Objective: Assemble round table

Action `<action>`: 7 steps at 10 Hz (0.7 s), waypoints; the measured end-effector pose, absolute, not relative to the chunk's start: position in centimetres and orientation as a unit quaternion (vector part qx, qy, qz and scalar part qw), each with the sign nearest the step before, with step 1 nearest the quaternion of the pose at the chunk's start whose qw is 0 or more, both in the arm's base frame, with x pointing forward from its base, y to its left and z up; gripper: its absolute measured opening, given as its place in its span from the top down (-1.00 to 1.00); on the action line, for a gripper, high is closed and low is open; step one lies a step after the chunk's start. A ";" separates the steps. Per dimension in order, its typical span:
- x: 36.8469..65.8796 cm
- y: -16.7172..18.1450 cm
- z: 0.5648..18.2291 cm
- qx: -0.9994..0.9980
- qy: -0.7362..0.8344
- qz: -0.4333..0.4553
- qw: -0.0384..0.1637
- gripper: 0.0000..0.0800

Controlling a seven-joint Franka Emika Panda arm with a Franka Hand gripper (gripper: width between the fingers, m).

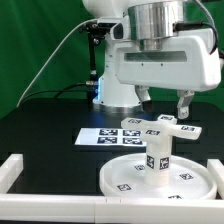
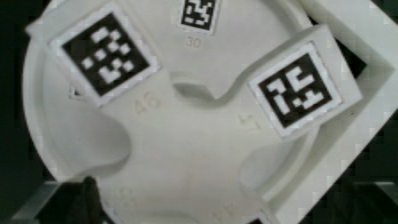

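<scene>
three parts, all of them already stacked

one short thick cylinder (image 1: 157, 160) stands upright in the middle of the round disc (image 1: 120, 180), which lies flat near the front of the black table (image 1: 50, 125), so the leg looks seated on the tabletop part. going left to right in the exterior view: the low white border wall (image 1: 22, 172) bends round the front-left corner; the marker board (image 1: 105, 137) lies flat behind the disc; the disc with its cylinder sits just in front of that; and the cross-shaped foot (image 1: 160, 125) sits on the cylinder top, level, under the gripper (image 1: 165, 105).

the jaws are set apart and empty above the foot, both fingers showing in the exterior view. they do not pinch the foot, though the foot sits clear of the table. the wrist view is filled with the foot's tagged arms (image 2: 196, 110) seen close.

my judgement: the foot is already fitted onto the cylinder. the next move calls for lifting the open gripper away, leaving the foot in place.

containers: the disc's raised rim makes it a shallow tray, and only the cylinder stands in it. the border wall encloses the disc.
</scene>
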State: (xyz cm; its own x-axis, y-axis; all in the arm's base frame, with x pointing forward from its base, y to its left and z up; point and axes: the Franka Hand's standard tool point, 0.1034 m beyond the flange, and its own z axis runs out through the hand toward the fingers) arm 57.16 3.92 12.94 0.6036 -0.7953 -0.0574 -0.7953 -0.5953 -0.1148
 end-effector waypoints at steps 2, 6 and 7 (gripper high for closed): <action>57.2 3.2 12.7 -0.941 0.331 -0.009 0.069 -0.62; 56.9 4.2 12.5 -0.981 0.183 -0.019 0.065 -0.62; 56.8 4.2 12.5 -0.986 0.150 -0.021 0.064 -0.62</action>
